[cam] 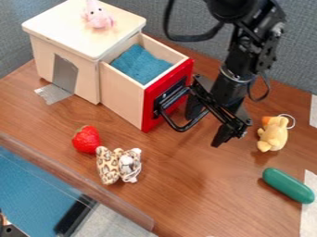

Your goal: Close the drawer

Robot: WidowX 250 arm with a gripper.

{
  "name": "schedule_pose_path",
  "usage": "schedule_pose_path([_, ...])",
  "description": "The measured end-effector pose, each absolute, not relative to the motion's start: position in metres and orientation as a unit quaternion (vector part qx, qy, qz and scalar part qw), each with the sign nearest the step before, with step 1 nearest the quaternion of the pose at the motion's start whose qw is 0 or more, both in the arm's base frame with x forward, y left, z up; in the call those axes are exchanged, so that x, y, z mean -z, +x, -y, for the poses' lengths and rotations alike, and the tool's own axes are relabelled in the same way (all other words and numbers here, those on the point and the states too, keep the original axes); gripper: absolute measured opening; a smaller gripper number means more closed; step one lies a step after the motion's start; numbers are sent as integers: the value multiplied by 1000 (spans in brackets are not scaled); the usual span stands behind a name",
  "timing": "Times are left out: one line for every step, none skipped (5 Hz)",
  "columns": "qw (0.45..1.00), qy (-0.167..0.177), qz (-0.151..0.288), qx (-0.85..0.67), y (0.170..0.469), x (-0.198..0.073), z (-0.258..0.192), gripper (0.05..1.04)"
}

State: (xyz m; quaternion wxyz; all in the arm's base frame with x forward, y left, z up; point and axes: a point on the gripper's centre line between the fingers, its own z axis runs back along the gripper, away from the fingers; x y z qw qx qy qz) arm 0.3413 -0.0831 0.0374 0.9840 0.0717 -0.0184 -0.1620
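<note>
Brown tabletop (186,196) with strawberry (86,140) beside spotted plush (108,165), spread pincer (206,128) by open drawer (123,95)

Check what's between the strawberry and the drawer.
Just bare table: the camera view shows nothing lying between the strawberry and the drawer.

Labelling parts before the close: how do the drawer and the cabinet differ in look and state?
- Top: the drawer is pulled out, its open top showing blue cloth; the cabinet has a flat, pale top with a pink toy on it.
- Face: the drawer has a red front with a black handle; the cabinet has a grey panel on its side.
Shared: pale wood-like sides.
</note>
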Motion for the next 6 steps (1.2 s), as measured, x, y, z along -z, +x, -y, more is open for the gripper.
schedule_pose_path([983, 105, 18, 150, 356, -28, 84, 1000])
schedule_pose_path([982, 135, 11, 135, 369, -20, 80, 1000])
schedule_pose_path([978, 165, -18, 128, 378, 0, 75, 1000])
schedule_pose_path([976, 176, -29, 126, 384, 5, 75, 944])
schedule_pose_path([978, 176, -30, 103, 386, 3, 66, 661])
schedule_pose_path([984, 160, -29, 69, 391, -1, 57, 361])
